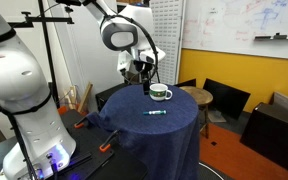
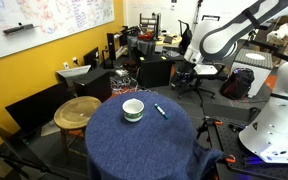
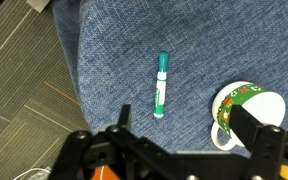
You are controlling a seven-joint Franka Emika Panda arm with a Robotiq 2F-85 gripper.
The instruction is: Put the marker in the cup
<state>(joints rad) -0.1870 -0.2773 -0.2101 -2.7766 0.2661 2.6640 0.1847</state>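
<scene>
My pincer [image 3: 184, 121] was released, the jaws spread wide with nothing between them, and it hung in the air well above the tabletop [image 3: 114, 50], touching nothing. The marker [image 3: 161, 85] lay flat on the blue cloth near the cup [image 3: 246, 115] but apart from it, with a bare strip of cloth between the two. The cup stood upright, its mouth open and, as far as I could see, empty.

In the wrist view the marker sat off the cup's side and further up the picture than my fingertips, a little toward the finger [image 3: 123, 118] farther from the cup. The finger nearer the cup cut across the cup's rim in that view, though it was above the cup and not touching it. In an exterior view the marker [image 2: 160, 110] lay on the side of the cup [image 2: 133, 109] that faced my arm, so it was nearer to me than the cup was.

The marker's long axis ran up and down the wrist picture, about square to the line between my two fingers. I judged the wrist needed little or no turning: the move was to shift away from the cup until the marker sat midway between the jaws, then descend and close across its thin body.
</scene>
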